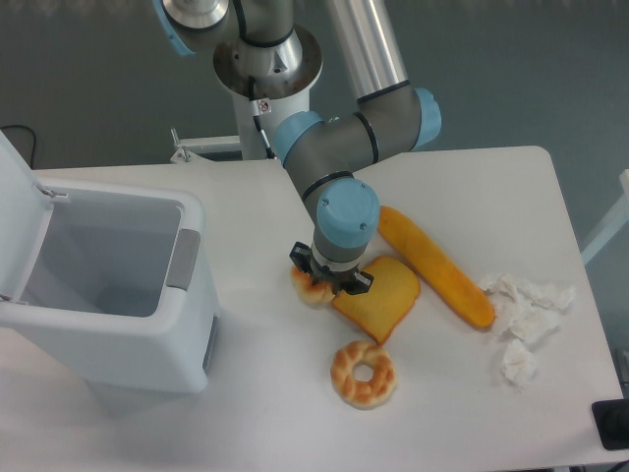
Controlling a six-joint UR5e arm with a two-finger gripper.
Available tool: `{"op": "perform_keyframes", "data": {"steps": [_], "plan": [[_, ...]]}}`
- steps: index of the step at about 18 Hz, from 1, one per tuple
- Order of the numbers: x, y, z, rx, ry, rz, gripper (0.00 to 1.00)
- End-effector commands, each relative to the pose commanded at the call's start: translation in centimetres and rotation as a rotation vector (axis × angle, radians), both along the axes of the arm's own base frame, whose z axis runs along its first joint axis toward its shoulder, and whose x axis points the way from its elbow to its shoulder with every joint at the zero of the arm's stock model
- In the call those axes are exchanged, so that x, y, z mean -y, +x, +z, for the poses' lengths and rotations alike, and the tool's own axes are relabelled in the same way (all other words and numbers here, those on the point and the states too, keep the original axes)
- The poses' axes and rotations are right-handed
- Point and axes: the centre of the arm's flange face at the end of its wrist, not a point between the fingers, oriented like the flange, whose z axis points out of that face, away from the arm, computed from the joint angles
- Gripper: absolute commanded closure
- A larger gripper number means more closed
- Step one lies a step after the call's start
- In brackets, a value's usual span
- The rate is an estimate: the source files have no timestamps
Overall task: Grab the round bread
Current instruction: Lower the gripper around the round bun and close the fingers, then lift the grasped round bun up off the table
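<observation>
The round bread (308, 289) is a small golden bun lying on the white table (472, 187), just left of the toast slice. Only its left and lower edge shows, because my gripper (322, 279) hangs straight over it. The fingertips show below the blue wrist. Black finger parts stick out on either side of the bun. The frame does not show whether the fingers press on the bread.
A square toast slice (381, 295) touches the bun's right side. A ring-shaped bread (363, 373) lies in front and a long orange loaf (436, 265) to the right. Crumpled paper (526, 320) sits at the right edge. An open white bin (108, 285) stands at left.
</observation>
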Motion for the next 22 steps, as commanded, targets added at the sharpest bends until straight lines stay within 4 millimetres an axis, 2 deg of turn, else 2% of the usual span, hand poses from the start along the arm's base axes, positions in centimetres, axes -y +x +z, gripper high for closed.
{"op": "perform_keyframes", "data": {"steps": [2,4,6,7,8,10,14,16,17,20,21,22], "plan": [[0.1,-0.3,0.8,-0.007,0.006,0.005,0.82],[-0.4,-0.9,2.2,-0.004,0.003,0.005,0.82],[-1.0,-1.4,5.2,-0.012,0.010,0.002,0.82],[-1.4,-1.5,7.9,-0.038,0.035,-0.003,0.82],[-1.7,-1.5,9.3,-0.058,0.054,-0.006,0.82],[-1.8,-1.3,11.4,-0.087,0.083,-0.029,0.82],[-2.3,-1.2,16.7,-0.150,0.145,-0.198,0.82],[-3.1,-0.9,18.4,-0.168,0.165,-0.227,0.82],[-3.2,-0.8,18.5,-0.172,0.167,-0.232,0.82],[-2.6,-0.8,20.1,-0.195,0.178,-0.317,0.82],[-2.3,-0.8,20.4,-0.201,0.176,-0.349,0.76],[-1.9,-0.7,21.5,-0.216,0.180,-0.375,0.74]]}}
